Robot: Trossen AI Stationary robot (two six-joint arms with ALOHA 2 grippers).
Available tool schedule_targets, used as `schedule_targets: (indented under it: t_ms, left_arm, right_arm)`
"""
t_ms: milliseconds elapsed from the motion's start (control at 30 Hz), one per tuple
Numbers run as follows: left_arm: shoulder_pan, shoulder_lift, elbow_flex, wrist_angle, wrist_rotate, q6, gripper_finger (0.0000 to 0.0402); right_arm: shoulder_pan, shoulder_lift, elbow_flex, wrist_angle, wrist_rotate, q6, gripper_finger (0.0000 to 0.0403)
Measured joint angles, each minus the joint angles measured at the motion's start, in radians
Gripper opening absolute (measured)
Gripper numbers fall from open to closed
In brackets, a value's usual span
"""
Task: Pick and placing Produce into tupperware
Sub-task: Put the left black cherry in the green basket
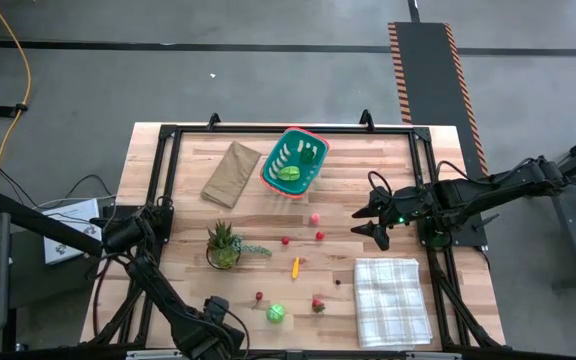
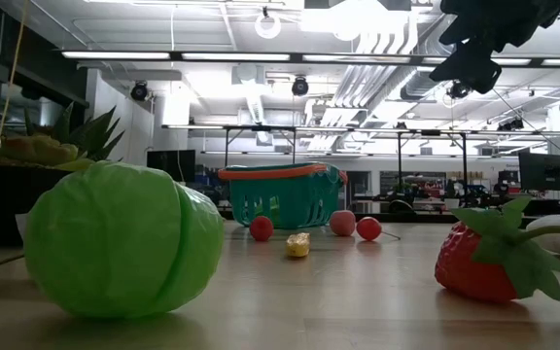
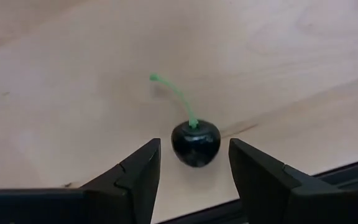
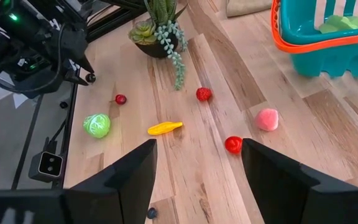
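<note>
A dark cherry point(image 3: 195, 142) with a green stem lies on the wood near the table's front edge, hidden in the high view by my left arm. My left gripper point(image 3: 194, 180) points down over it, open, one finger on each side and apart from it. Other produce lies loose: a green cabbage point(image 1: 277, 314), a strawberry point(image 1: 318, 304), a yellow-orange piece point(image 1: 295, 267), red pieces point(image 1: 319, 236) and a pink one point(image 1: 315, 217). The teal tupperware point(image 1: 310, 136) stands at the far middle with green pieces inside. My right gripper point(image 1: 368, 222) hovers open at the right, holding nothing.
A spiky potted plant point(image 1: 223, 245) stands left of centre, a flat brown paper bag point(image 1: 231, 173) lies left of the tupperware, and a checked cloth point(image 1: 392, 300) lies at the near right. A black frame point(image 1: 168, 180) runs along the table's sides.
</note>
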Motion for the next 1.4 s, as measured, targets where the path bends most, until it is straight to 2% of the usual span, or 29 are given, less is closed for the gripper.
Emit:
schedule_targets:
  t_ms: [1400]
  left_arm:
    - [0.001,0.031,0.002,0.028,-0.011,-0.013,0.0179]
  right_arm:
    - [0.0,0.0,0.0,0.0,0.005,0.001,0.0226]
